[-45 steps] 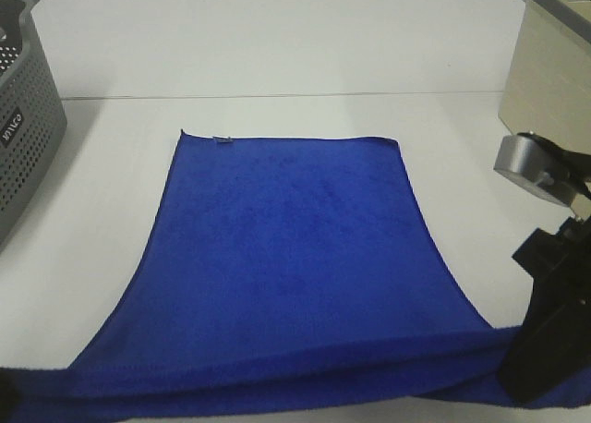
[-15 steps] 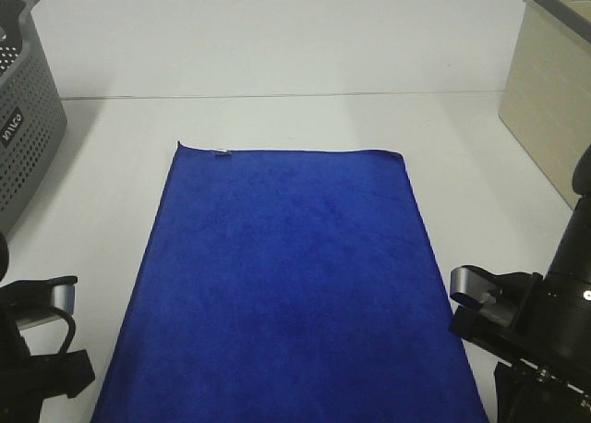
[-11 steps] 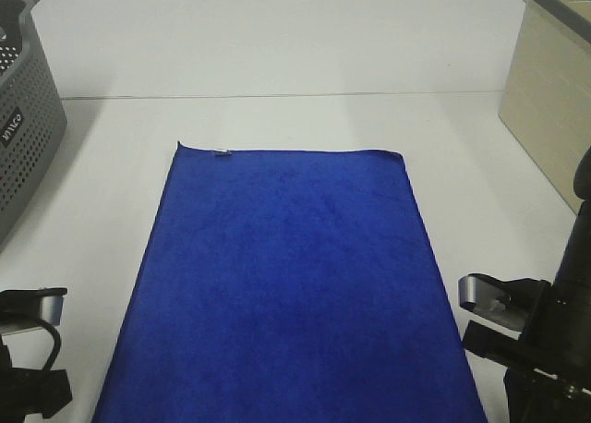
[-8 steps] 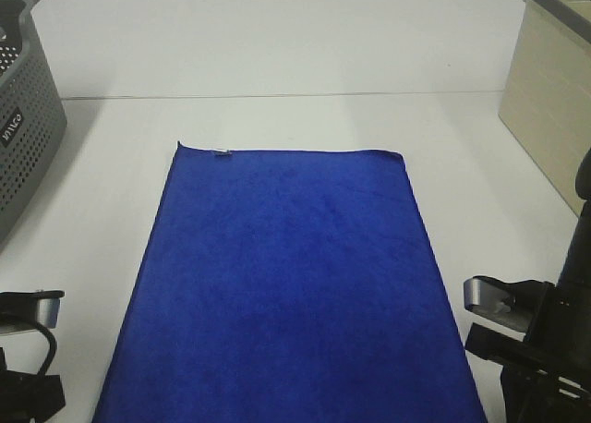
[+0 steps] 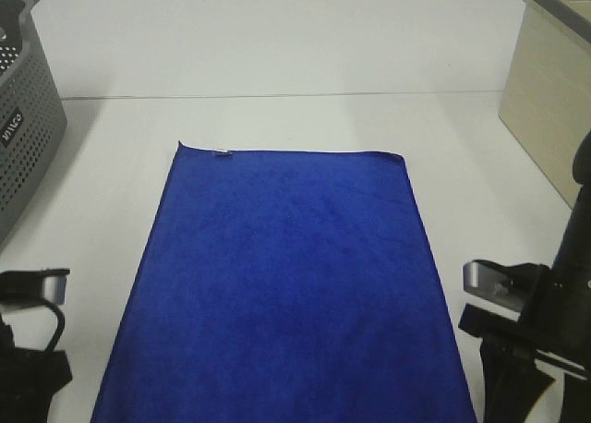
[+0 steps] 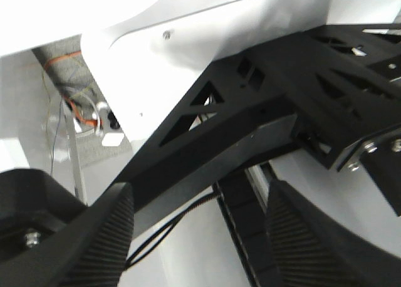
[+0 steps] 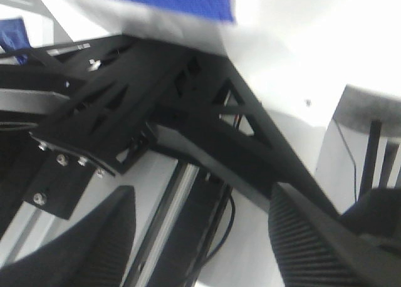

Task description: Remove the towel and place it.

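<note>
The towel (image 5: 286, 275) was spread flat across the middle of the bench (image 5: 277, 54). By the bench's near edge, the left hand (image 6: 197, 237) and the right hand (image 7: 197, 237) were held with fingers apart, nothing between them.

Grey basket (image 5: 32, 118): white logo (image 5: 11, 127), letters illegible.

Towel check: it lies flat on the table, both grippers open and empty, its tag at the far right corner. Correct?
Not quite. The exterior high view shows the tag at the far left corner of the towel, not the right. The rest holds: it lies flat on the table, and the left gripper and right gripper are open and empty.
</note>
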Available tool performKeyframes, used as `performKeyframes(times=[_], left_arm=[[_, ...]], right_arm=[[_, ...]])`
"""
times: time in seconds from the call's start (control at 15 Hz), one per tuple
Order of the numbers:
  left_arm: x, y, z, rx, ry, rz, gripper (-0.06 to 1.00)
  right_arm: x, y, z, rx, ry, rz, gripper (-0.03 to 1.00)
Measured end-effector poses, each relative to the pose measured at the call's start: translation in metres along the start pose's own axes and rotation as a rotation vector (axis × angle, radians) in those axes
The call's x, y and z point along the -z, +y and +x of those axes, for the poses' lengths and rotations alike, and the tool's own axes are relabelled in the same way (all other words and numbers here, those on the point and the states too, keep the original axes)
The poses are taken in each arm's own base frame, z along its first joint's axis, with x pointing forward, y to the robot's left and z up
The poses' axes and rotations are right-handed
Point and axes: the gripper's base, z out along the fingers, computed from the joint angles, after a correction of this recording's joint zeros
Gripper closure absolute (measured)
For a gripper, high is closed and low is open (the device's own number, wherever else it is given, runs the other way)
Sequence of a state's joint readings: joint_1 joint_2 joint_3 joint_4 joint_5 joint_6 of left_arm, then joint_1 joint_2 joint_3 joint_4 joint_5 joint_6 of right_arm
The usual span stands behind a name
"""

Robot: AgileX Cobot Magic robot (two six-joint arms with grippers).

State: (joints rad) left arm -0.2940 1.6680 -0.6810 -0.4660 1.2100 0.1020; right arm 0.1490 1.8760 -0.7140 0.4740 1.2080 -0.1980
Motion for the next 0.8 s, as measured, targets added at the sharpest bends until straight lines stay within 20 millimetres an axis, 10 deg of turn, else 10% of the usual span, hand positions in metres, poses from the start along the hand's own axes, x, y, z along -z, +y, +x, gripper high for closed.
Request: performKeyframes(times=[0.4,0.8], left_arm=[[0.085,-0.03,-0.032,-0.135,-0.322,-0.063,0.35],[0.168,-0.014,-0.108,-0.083,-0.564,-0.054,0.35]], right_arm=[[0.108,0.049,-0.021,0.152,-0.425,0.047,0.35],[0.22,0.078,-0.053,0.223,-0.785,0.095,0.35]])
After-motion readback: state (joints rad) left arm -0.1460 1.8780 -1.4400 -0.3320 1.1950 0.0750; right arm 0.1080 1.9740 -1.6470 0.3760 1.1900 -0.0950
